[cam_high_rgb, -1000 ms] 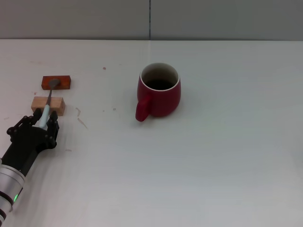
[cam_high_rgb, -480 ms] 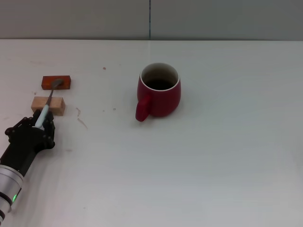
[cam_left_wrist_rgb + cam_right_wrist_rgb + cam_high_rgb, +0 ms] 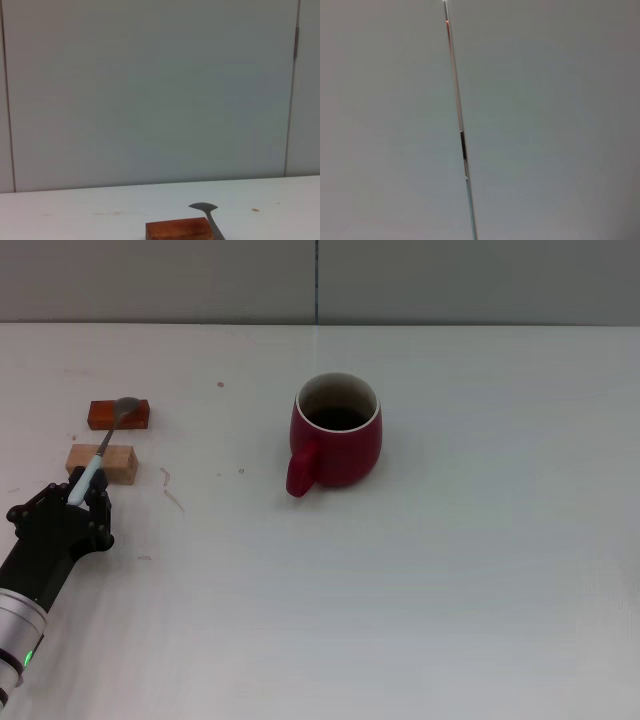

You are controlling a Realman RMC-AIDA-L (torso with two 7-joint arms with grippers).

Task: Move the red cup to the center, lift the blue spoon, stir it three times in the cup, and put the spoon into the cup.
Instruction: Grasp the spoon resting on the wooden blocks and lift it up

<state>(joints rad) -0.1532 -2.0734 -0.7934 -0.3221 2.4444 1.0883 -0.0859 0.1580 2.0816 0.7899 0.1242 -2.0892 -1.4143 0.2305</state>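
Observation:
The red cup [image 3: 338, 432] stands upright near the middle of the white table, its loop handle [image 3: 301, 469] pointing toward me and to the left. My left gripper [image 3: 85, 496] at the left edge is shut on the pale-blue handle of the blue spoon [image 3: 103, 445]. The spoon slants up and away, its grey bowl raised just over the red-orange block [image 3: 117, 416]. In the left wrist view the spoon's bowl [image 3: 204, 207] shows above that block [image 3: 178, 229]. My right gripper is out of view; its wrist view shows only a wall.
A tan wooden block [image 3: 103, 462] lies just beyond my left gripper, under the spoon's handle, with the red-orange block behind it. The white table [image 3: 450, 570] ends at a grey wall at the back.
My left gripper has risen slightly with the spoon. The spoon's bowl has lifted off the red-orange block and now tilts upward.

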